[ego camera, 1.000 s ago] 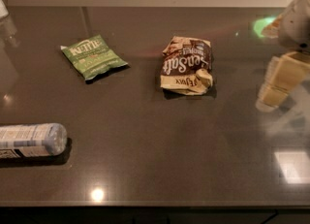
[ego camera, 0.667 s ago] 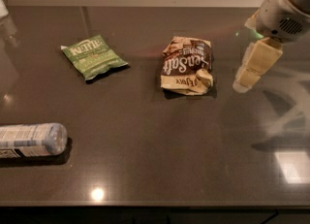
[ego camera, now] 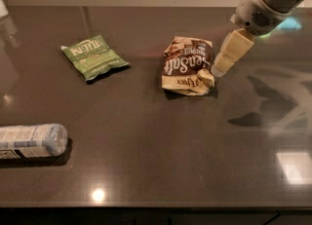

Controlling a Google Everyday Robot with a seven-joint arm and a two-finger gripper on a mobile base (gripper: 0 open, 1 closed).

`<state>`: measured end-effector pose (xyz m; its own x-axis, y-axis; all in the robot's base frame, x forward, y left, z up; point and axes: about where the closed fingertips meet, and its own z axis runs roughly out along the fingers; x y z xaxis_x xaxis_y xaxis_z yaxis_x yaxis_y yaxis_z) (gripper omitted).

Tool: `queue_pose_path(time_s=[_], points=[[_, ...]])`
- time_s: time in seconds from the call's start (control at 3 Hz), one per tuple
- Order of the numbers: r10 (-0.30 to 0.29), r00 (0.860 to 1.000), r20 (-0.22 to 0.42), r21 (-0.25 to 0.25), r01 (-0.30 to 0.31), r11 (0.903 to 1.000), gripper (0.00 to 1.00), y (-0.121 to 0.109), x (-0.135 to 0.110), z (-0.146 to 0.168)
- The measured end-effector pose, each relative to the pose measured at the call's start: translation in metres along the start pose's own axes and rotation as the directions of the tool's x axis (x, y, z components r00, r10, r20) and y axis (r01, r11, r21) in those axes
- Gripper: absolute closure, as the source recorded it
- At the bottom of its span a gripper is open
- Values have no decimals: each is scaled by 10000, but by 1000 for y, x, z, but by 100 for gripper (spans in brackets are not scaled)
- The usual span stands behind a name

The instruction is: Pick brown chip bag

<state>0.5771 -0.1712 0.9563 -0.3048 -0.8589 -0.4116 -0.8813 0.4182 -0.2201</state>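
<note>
The brown chip bag (ego camera: 187, 66) lies on the dark countertop (ego camera: 156, 136) near the middle, wrinkly, dark brown and cream with white "Sea Salt" lettering. My gripper (ego camera: 219, 68) comes down from the upper right on the white arm (ego camera: 273, 0). Its cream tip is right at the bag's right edge, still well above the table and not touching the bag. It holds nothing that I can see.
A flat green Kettle chip bag (ego camera: 93, 56) lies to the left of the brown bag. A white and blue plastic bottle (ego camera: 30, 141) lies on its side at the left edge. The countertop's front edge runs along the bottom.
My gripper has moved left and toward the back from the right edge of the view to the brown bag's right side. The bags and the bottle have not moved.
</note>
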Motion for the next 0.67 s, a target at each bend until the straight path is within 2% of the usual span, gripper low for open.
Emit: queue_pose_path(time_s=[0.67], points=[[1074,9938,-295,-55,-1076,9942,0,-24,-14,59]])
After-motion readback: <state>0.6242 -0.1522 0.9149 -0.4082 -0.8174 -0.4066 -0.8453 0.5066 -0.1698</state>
